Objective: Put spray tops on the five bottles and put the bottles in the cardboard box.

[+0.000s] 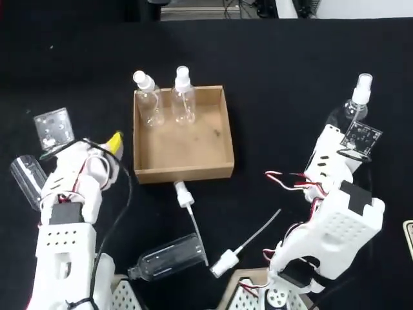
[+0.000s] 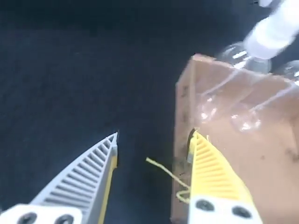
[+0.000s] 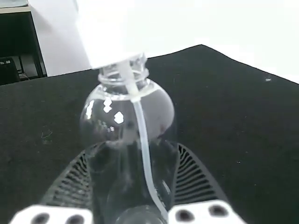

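Bottle [image 3: 126, 116], capped, sits clamped in my right pincer [image 3: 135, 151] near the table [image 1: 271, 77]'s right edge; box [image 1: 139, 129] likely next; left pincer [image 2: 154, 136] gapes empty.

The bench [image 1: 290, 71] is black, the cardboard box [image 1: 184, 173] plain tan-brown, each bottle [image 1: 169, 256] clear and each spray top [image 1: 183, 192] white. Both arms [image 1: 342, 226] are white with red, black and white wires [image 1: 284, 179]. The left jaws are ribbed, one grey and one yellow, the right jaws black and slotted

Bare cardboard box [image 1: 187, 147] floor beside bottles [image 1: 183, 104]
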`<state>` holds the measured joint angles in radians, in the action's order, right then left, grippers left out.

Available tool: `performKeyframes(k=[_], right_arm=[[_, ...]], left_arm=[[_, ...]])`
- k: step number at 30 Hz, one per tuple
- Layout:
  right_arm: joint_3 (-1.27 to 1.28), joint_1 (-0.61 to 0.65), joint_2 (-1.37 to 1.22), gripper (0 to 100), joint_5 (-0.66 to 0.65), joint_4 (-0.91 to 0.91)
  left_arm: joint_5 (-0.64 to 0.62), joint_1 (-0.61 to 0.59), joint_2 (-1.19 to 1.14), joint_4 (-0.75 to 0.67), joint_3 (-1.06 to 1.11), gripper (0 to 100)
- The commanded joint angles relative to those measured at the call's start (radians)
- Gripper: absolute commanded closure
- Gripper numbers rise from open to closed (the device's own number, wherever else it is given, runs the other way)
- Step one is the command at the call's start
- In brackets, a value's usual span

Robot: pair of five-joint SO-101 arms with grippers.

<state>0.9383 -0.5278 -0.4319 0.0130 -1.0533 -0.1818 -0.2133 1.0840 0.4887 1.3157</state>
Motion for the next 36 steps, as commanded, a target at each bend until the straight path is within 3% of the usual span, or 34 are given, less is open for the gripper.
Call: performKeyframes(k=[1,15,25,32,36], right_arm=[[-0.038,-0.008,0.007,98.6,0.009,-0.038],[-0.081,-0.028,-0.005,98.8,0.009,-0.161],[-0.214,-0.075,-0.285,98.7,0.008,-0.318],[-0.226,-0.08,-0.384,98.4,0.005,-0.359],[-0.225,-0.072,-0.381,88.1,0.009,-0.354]], left_arm=[[-0.017,-0.064,0.012,-0.017,0.005,77],[-0.017,-0.064,0.011,-0.018,0.056,77],[-0.017,-0.064,0.011,-0.021,0.064,77],[-0.017,-0.064,0.011,-0.15,0.125,77],[-0.017,-0.064,0.011,-0.152,0.128,77]])
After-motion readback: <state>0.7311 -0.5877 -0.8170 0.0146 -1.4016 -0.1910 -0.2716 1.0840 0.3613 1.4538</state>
